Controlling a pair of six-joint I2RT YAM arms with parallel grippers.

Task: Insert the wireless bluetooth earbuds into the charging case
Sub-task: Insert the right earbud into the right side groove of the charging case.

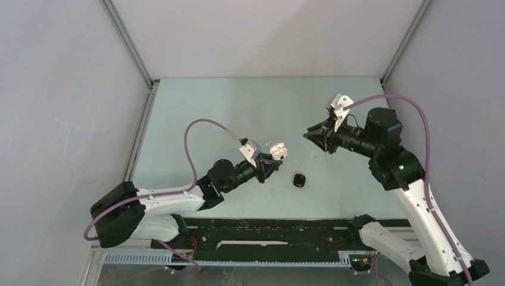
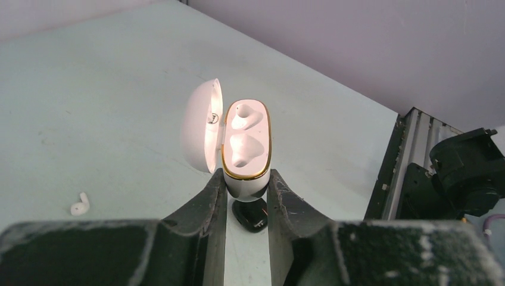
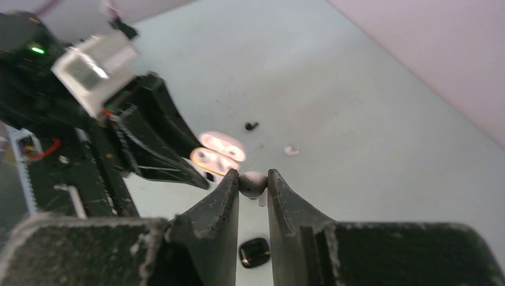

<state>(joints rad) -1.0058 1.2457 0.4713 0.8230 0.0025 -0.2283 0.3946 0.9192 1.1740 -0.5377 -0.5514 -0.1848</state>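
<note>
A white charging case with a gold rim is held off the table, its lid swung open to the left and two moulded wells facing up. My left gripper is shut on the case's lower end; in the top view the case sits at the tip of the left gripper. My right gripper is shut on a small white earbud, in the air to the right of the case and apart from it. In the top view the right gripper points left toward the case.
A black closed case lies on the table below and between the two grippers, also seen as the black case. Loose on the table are a white earbud and a black earbud.
</note>
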